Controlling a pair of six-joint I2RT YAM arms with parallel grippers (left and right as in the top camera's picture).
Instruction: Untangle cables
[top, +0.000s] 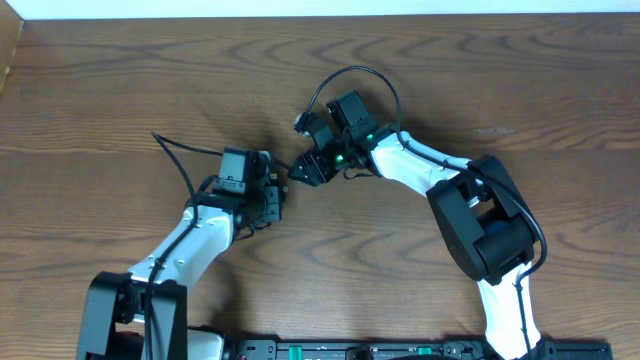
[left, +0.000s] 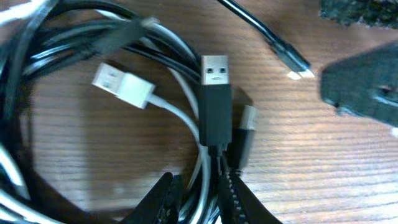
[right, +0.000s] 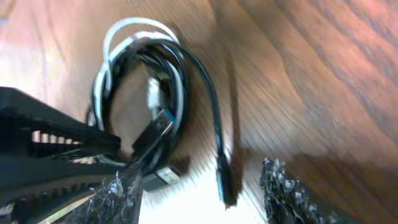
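Serrated fingertips (left: 239, 199) of the left gripper (left: 199, 202) filled the bottom edge of the left wrist view, pinched shut on the cables (left: 168, 56), with a white strand and a black one running up between them. Just above the grip a black USB plug (left: 214, 106) pointed away from the fingers, a white USB plug (left: 121, 84) lay to its left inside the loops, and a darker plug (left: 244, 134) sat just beside the black one. The rest of the bundle curled round in a loose coil on the wooden table (left: 348, 174).

A separate thin black cord ended in a small plug (left: 293, 63) near the blurred dark mass at the right edge.

From the right wrist, the right gripper (right: 202, 196) stood open, its rough-padded fingers well apart. That small plug hung above the wood between them, touched by neither.

Overhead, both grippers met near the table's middle, hiding most of the coil
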